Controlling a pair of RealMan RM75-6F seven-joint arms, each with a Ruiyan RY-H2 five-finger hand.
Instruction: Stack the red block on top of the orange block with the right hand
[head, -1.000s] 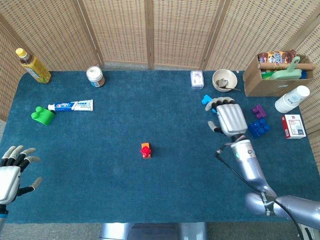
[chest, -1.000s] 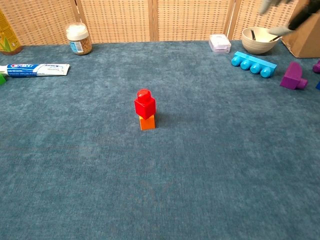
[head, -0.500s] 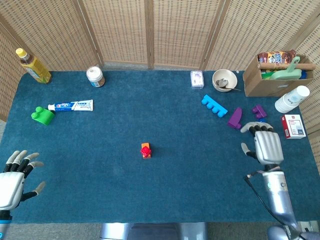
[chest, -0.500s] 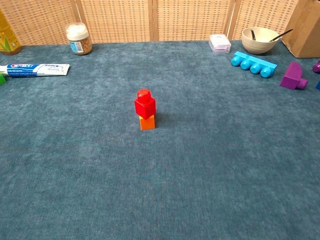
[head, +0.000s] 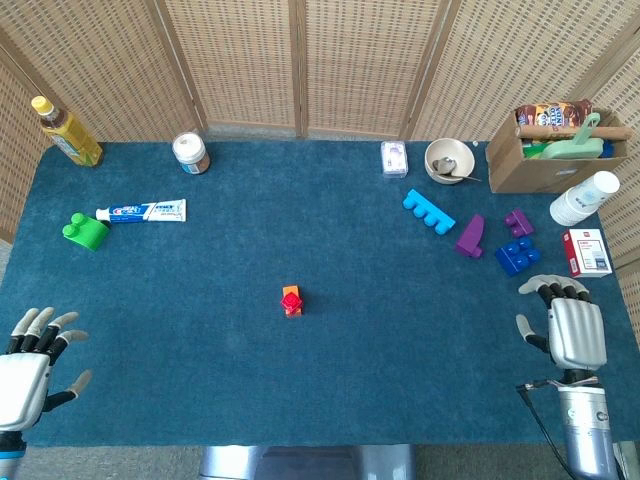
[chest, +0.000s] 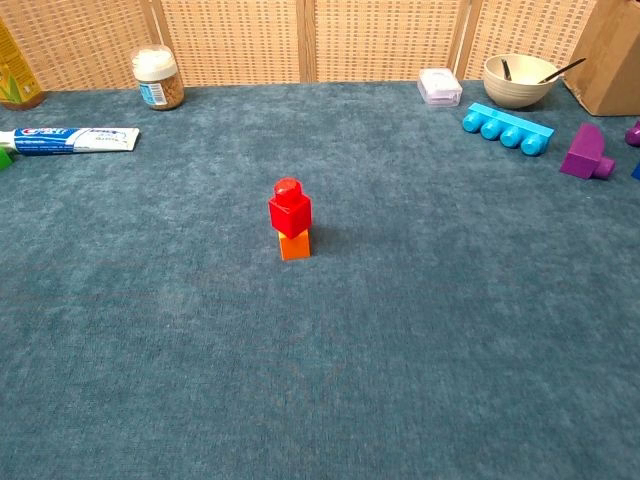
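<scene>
The red block (chest: 289, 207) is seen seated on the orange block (chest: 294, 245) at the middle of the table (chest: 420, 330), the two touching and upright, though the red one appears turned slightly against the one beneath. The stacking step is judged done. The right hand (head: 574, 333) is held at the near right edge, well apart from the stack, released with fingers apart and nothing in it. The left hand (head: 26, 372) is held at the near left edge, likewise released and empty. Neither hand is shown in the chest view. Little is judged to be called for next: the hands need only be kept clear, so that the stack is not knocked.
</scene>
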